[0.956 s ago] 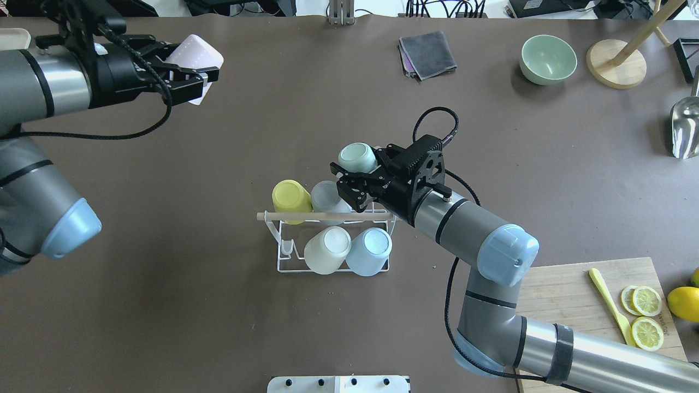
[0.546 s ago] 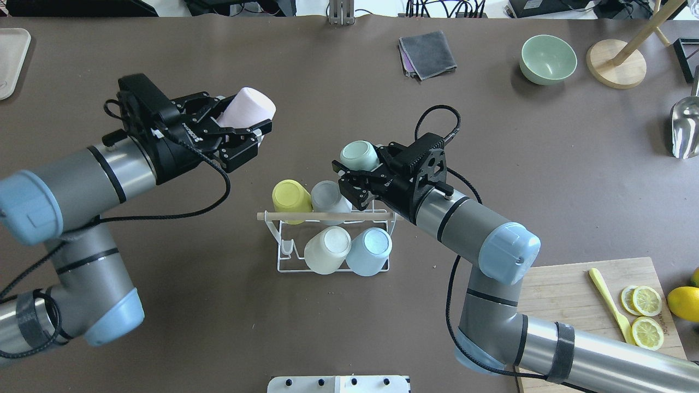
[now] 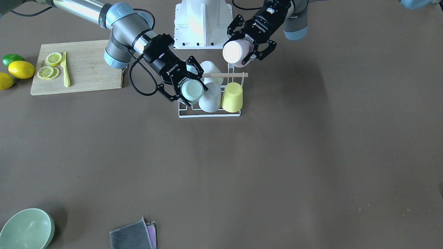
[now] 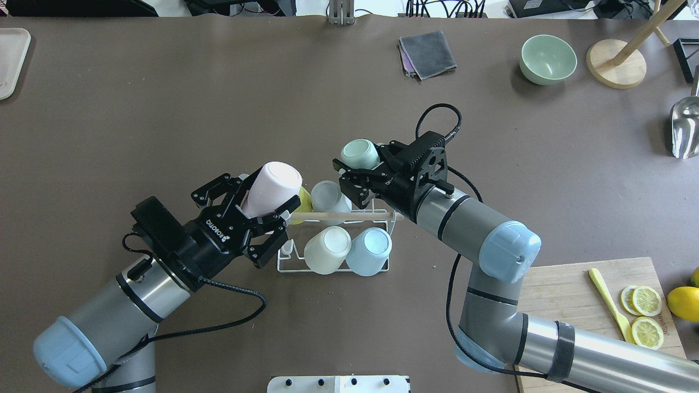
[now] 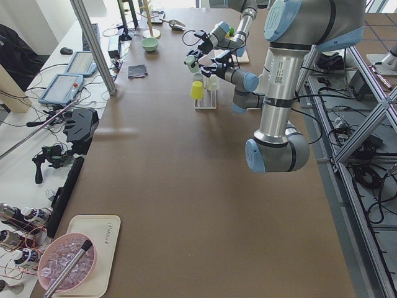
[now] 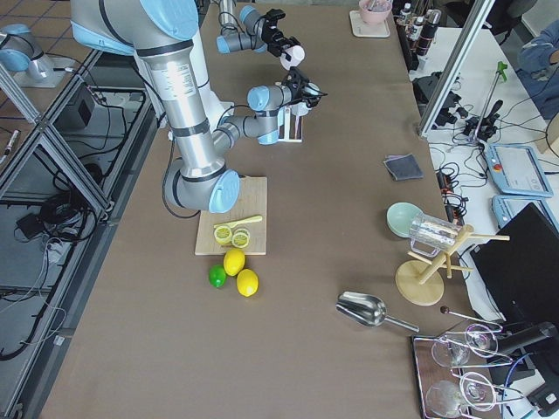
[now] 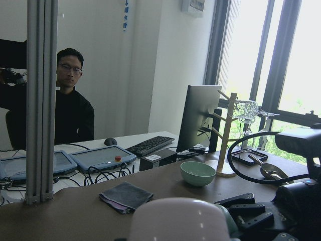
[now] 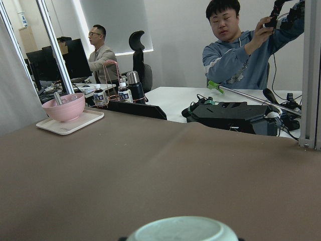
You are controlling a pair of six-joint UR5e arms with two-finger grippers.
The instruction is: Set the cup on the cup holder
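Note:
The cup holder (image 4: 334,268) is a white wire rack with a wooden rod (image 4: 338,216) and stands at mid-table; it also shows in the front-facing view (image 3: 207,116). Yellow (image 4: 303,200), grey (image 4: 327,195), cream (image 4: 326,249) and blue (image 4: 370,250) cups sit upside down on it. My left gripper (image 4: 270,192) is shut on a pink cup (image 4: 276,176) and holds it tilted above the rack's left end. My right gripper (image 4: 357,164) is shut on a mint cup (image 4: 358,153) at the rack's far right corner. The near-left prong (image 4: 287,248) is bare.
A grey cloth (image 4: 428,53), a green bowl (image 4: 548,59) and a wooden stand (image 4: 617,64) lie at the far right. A metal scoop (image 4: 685,128) is at the right edge. A cutting board (image 4: 568,289) with lemon slices is at the near right.
My left arm has swung the pink cup from the far left of the table down to the rack's left end. The right gripper has barely moved with the mint cup.

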